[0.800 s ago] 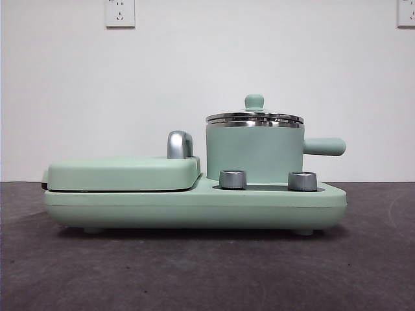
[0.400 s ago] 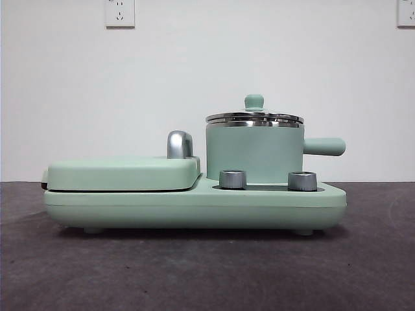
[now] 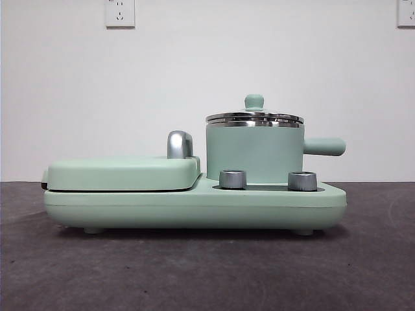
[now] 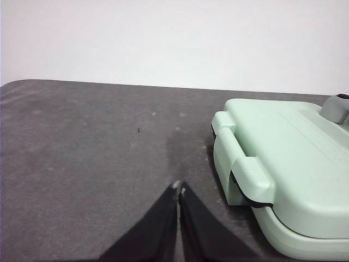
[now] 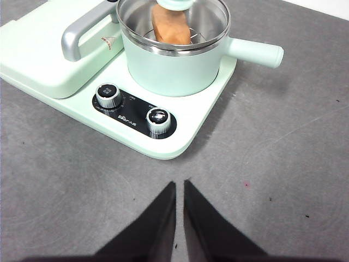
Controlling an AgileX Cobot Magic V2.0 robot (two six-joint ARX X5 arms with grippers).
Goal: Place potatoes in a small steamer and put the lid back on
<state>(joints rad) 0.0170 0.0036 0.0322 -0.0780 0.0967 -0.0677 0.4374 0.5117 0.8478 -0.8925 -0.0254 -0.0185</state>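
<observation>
A mint-green steamer sits lidded on its base, the steel-rimmed lid covering an orange-brown potato. Both grippers, left and right, hover over the table, jaws pressed together.

A plain white wall runs right across the back, bare and evenly lit, no shadows cutting over it. Two white power sockets sit high up on it: one socket towards the left, another socket clipped by the right edge. Below, the wall meets a dark grey tabletop, matte, faintly mottled with pale smudges and a few tiny specks. From the left wrist view that grey surface ends in a rounded corner against the same white wall. Soft, flat light throughout.
</observation>
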